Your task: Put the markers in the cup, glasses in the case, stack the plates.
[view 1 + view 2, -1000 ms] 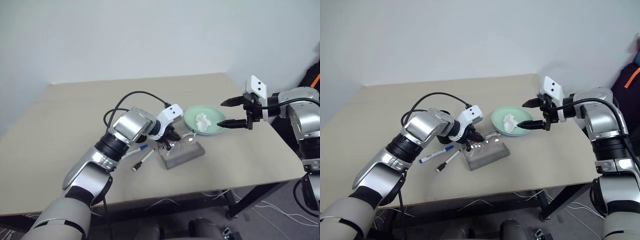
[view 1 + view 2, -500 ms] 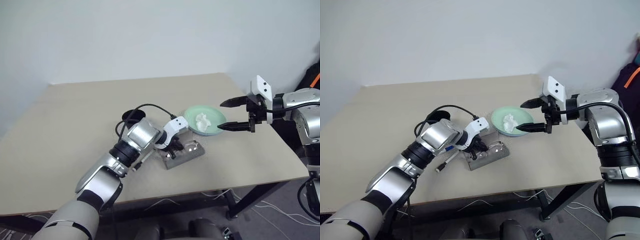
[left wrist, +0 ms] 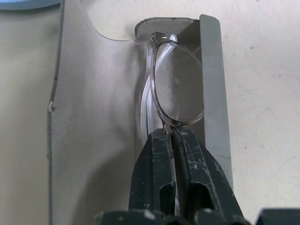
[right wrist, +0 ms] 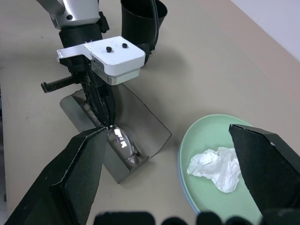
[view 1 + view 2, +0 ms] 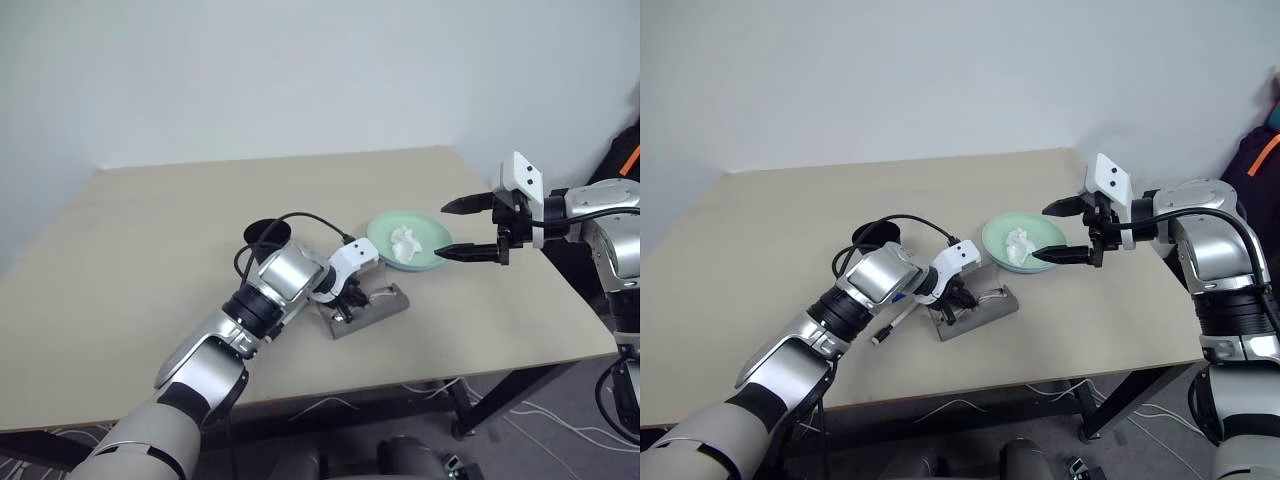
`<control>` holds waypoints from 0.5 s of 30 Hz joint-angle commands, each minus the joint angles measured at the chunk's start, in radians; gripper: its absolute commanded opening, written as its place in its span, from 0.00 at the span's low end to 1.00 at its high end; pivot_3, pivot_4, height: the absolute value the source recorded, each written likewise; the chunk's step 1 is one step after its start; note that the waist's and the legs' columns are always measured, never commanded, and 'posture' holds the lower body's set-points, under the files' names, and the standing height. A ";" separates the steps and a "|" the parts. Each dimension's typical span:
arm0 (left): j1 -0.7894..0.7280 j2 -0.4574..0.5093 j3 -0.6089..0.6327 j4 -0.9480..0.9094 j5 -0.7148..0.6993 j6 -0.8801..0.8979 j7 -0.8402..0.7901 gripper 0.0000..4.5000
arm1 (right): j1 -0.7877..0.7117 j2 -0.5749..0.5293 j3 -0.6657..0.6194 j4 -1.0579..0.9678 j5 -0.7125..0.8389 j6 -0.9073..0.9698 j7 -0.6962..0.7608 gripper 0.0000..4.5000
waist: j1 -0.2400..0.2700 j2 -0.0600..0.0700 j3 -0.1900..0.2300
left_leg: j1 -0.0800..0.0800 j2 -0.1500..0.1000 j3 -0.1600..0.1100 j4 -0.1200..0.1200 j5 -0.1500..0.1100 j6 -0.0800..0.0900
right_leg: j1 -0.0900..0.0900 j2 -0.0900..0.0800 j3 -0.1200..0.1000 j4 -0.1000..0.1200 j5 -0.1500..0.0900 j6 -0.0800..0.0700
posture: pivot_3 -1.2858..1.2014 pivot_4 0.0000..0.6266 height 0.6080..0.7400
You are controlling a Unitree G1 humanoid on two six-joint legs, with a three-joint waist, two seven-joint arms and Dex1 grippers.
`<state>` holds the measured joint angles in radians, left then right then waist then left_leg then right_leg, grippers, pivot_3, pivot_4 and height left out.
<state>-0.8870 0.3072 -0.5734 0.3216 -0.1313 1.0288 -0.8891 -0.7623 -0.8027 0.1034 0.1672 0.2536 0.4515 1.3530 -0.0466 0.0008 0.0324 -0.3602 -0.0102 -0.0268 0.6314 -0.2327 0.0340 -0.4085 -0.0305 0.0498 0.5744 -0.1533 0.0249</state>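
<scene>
The left gripper [image 3: 172, 140] points down into the open case [image 3: 93, 140], its two black fingers [image 3: 154, 173] nearly closed on the frame of the glasses [image 3: 176, 89] at the junction beside one lens. The glasses lie inside the trough of the case, extending straight ahead of the fingertips, with the raised grey wall of the case just beside them. The lid flap lies flat on the table on the other side of the fingers.

The left wrist view alone shows the pinch point (the frame sits directly between the two fingers). The head views show instead the surrounding layout: one marker [image 5: 892, 324] lies on the table [image 5: 760, 260] just behind the left wrist, partly hidden by the arm; the cup [image 5: 266, 234] stands beyond the left forearm.

Farther off, the right gripper [image 5: 452, 227] hangs above the table with its fingers spread wide and nothing between them. The green plate [image 5: 424, 233] lies just beside its lower fingertip, on the side toward the left gripper, and carries a crumpled white tissue [image 5: 405, 243]. The right wrist view shows a blue edge under the green plate's rim.
</scene>
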 commanded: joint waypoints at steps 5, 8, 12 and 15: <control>-0.062 0.029 0.094 -0.098 -0.023 0.045 -0.002 0.62 | -0.033 -0.004 -0.015 0.004 0.003 -0.027 -0.006 1.00 | 0.000 0.000 0.000 | 0.000 0.000 0.000 0.000 0.000 0.000 | 0.000 0.000 0.000 0.000 0.000 0.000 | 0.52 0.00 0.90; -0.098 0.032 0.151 -0.125 -0.035 0.064 0.011 0.86 | -0.037 -0.005 -0.014 0.011 0.001 -0.031 -0.006 1.00 | 0.001 0.000 0.000 | 0.000 0.000 0.000 0.000 0.000 0.000 | 0.000 0.000 0.000 0.000 0.000 0.000 | 0.52 0.00 0.90; -0.146 0.036 0.208 -0.102 -0.047 0.064 0.030 0.92 | -0.045 -0.003 -0.011 0.022 -0.001 -0.035 -0.007 1.00 | 0.000 0.000 0.000 | 0.000 0.000 0.000 0.000 0.000 0.000 | 0.000 0.000 0.000 0.000 0.000 0.000 | 0.52 0.00 0.90; -0.163 0.014 0.243 -0.002 -0.024 0.007 0.088 0.92 | -0.050 0.001 -0.007 0.027 -0.004 -0.037 -0.007 1.00 | 0.000 0.000 0.000 | 0.001 0.000 0.000 -0.001 0.000 0.000 | 0.000 0.000 0.000 0.000 0.000 0.000 | 0.52 0.00 0.90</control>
<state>-1.0267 0.3251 -0.3589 0.2930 -0.1683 1.0632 -0.8257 -0.7769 -0.8017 0.1082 0.1957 0.2487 0.4290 1.3513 -0.0469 0.0009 0.0324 -0.3592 -0.0102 -0.0268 0.6308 -0.2327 0.0341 -0.4080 -0.0305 0.0497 0.5744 -0.1532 0.0251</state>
